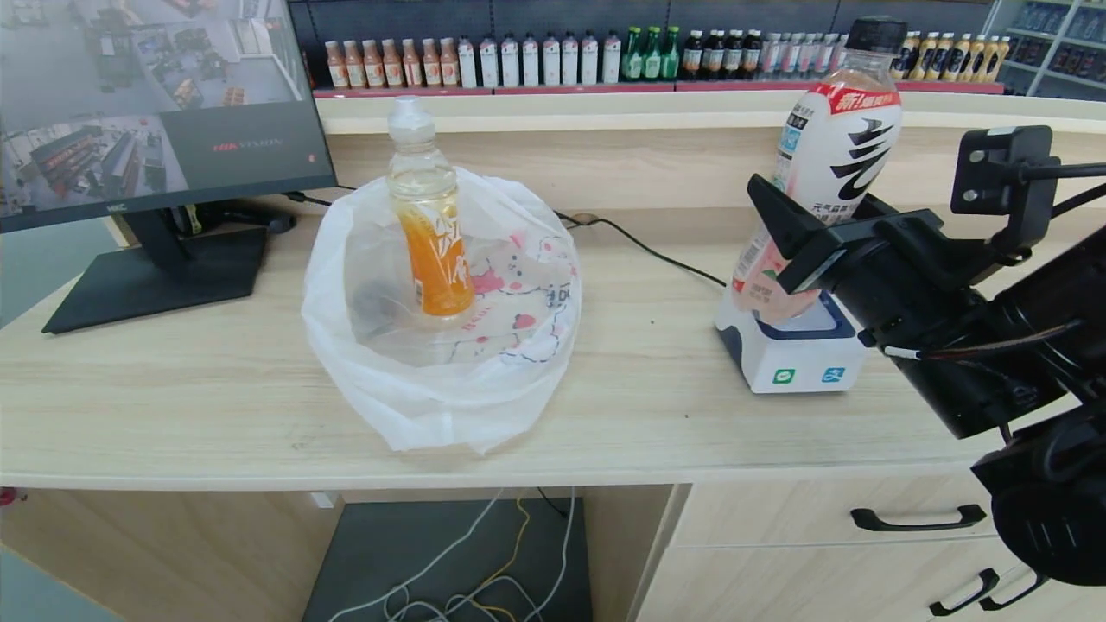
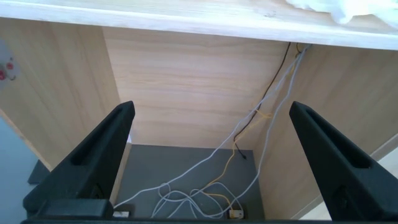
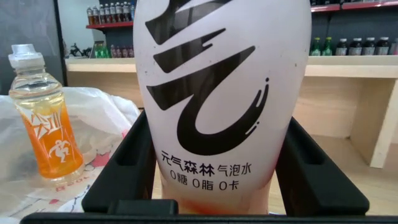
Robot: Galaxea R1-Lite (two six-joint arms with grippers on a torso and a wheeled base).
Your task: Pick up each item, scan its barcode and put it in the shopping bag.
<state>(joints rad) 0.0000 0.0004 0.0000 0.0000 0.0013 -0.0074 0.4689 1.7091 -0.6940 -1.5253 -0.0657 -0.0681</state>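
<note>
White bottle (image 1: pixel 829 164): upright, clamped in right gripper (image 1: pixel 795 246), base over scanner (image 1: pixel 791 358) on counter (image 1: pixel 173 397). Left gripper (image 2: pixel 211 112): fingers spread, empty, low below counter edge, facing cables (image 2: pixel 205 199). Shopping bag (image 1: pixel 432 389): left of scanner, orange bottle (image 1: pixel 429 233) standing inside. Monitor (image 1: pixel 147 104): far left.

Bright even indoor light, soft faint shadows, wide-angle bowing at edges

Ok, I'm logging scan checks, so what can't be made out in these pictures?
Barcode on the white bottle: head view, the right gripper covers its lower label.
Bottle base over the scanner: right wrist view, cut off by the edge.
</note>
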